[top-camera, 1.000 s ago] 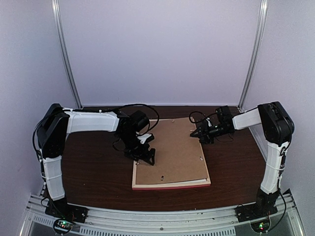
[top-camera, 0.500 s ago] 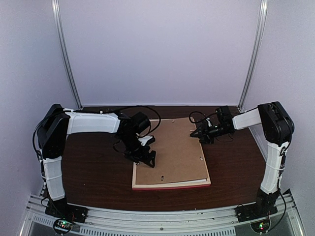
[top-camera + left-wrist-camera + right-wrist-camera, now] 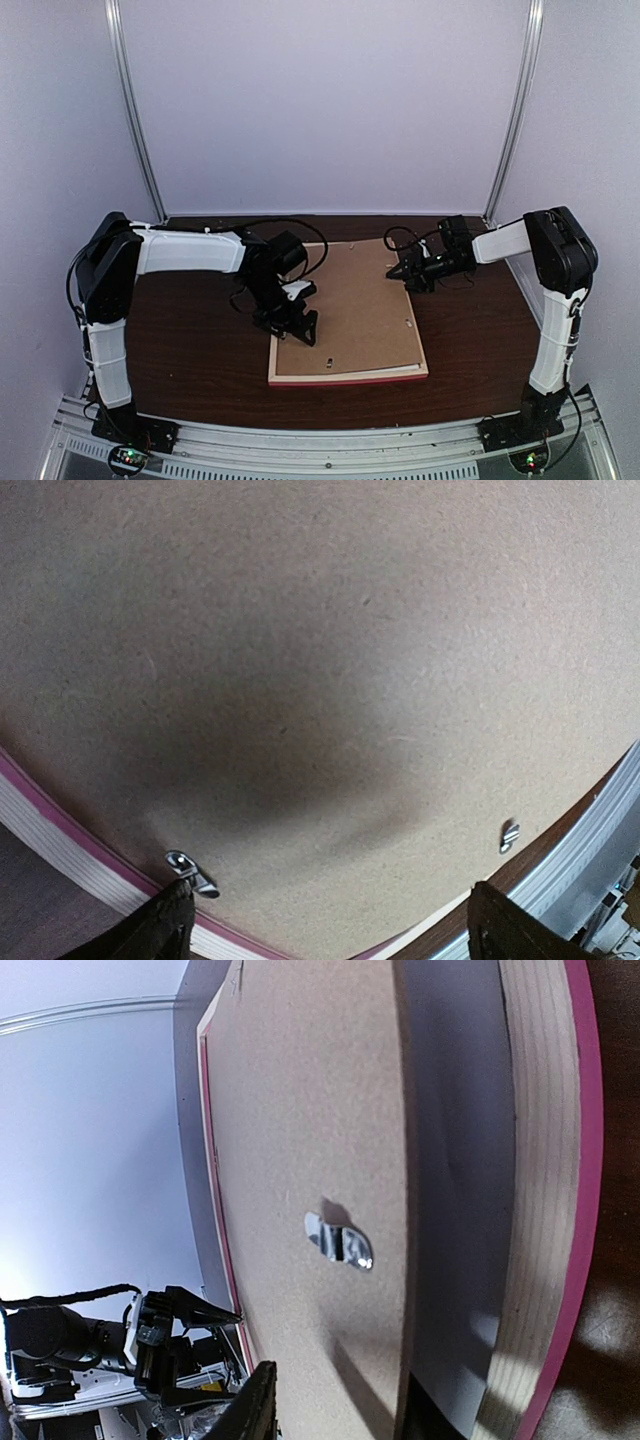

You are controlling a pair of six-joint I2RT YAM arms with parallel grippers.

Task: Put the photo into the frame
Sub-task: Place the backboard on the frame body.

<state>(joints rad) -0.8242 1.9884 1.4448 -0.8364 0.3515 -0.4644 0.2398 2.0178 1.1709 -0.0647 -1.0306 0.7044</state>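
The frame (image 3: 350,379) lies back side up on the table, pink rails around a plain brown backing board (image 3: 350,310). The photo is hidden. My left gripper (image 3: 300,328) is open over the board's near-left corner; in the left wrist view (image 3: 335,930) its fingertips (image 3: 160,930) stand wide apart above the board (image 3: 320,660), and the pink rail (image 3: 40,805) shows. My right gripper (image 3: 402,272) is at the board's right edge. In the right wrist view (image 3: 340,1400) one finger (image 3: 255,1410) stands off the board (image 3: 300,1110); the other is under its raised edge, beside the frame's pale wood rail (image 3: 540,1160).
Small metal turn clips sit on the board near its edges (image 3: 190,872) (image 3: 509,835) (image 3: 340,1240). The dark brown table (image 3: 190,350) ends at a metal rail in front, with white walls close behind and beside it.
My left gripper has slid a little nearer along the frame's left side. The right arm, board and frame have not moved.
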